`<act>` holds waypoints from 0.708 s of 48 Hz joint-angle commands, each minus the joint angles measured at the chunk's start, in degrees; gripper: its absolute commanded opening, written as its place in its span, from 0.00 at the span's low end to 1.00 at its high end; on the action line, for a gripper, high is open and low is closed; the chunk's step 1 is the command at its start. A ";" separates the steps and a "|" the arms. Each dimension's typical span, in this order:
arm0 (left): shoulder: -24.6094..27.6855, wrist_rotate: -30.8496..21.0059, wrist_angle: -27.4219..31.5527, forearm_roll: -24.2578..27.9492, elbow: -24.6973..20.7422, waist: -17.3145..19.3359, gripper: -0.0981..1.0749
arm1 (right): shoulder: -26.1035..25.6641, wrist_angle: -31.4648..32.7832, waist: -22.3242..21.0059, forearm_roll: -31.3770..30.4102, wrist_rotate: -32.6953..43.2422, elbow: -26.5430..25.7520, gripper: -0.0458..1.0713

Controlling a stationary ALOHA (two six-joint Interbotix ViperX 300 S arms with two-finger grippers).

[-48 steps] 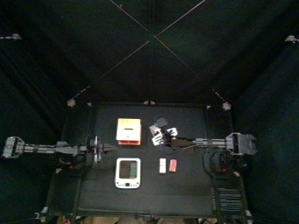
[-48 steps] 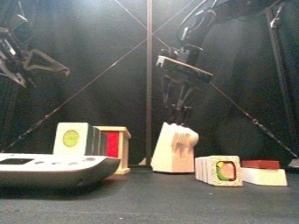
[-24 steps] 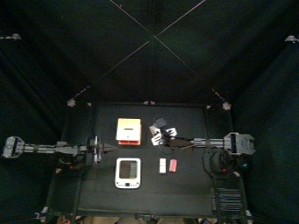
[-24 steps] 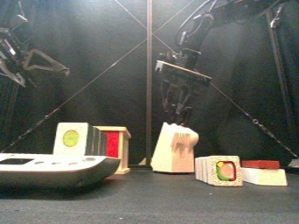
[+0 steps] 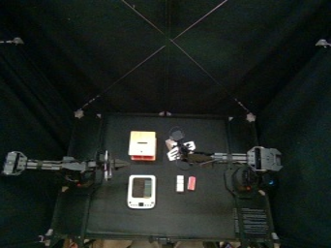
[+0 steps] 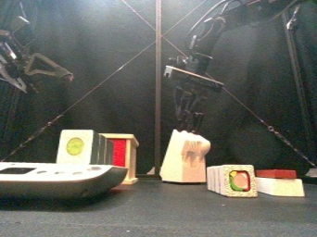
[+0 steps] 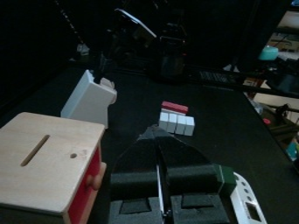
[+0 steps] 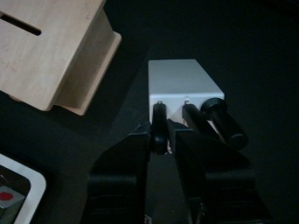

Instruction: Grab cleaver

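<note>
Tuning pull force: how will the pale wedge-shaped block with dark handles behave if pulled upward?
The pale wedge-shaped block looks rigid but tall and narrow-based, so may tip. Seemingly unanchored, it could lift with the handle at the right tool.

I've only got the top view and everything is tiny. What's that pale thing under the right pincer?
Observer: The front view shows an upright pale knife block with handles poking out of its top. The right pincer hangs directly above them.
Operator: Which handle is it lined up with?
Observer: In the right wrist view it is at the outermost dark handle, the one nearest the wooden box.
Operator: And the left arm?
Observer: The left wrist view shows the left pincer shut and holding nothing.
</note>
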 commanded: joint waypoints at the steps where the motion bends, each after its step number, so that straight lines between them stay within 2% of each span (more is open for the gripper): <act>1: 0.18 0.00 -0.26 0.00 -0.70 0.18 0.07 | -0.97 -0.26 -0.62 -0.09 0.26 -0.35 0.55; 34: 0.18 -0.09 -0.26 -0.09 -0.70 0.18 0.07 | -0.88 -0.09 -0.62 0.18 0.62 -0.44 0.53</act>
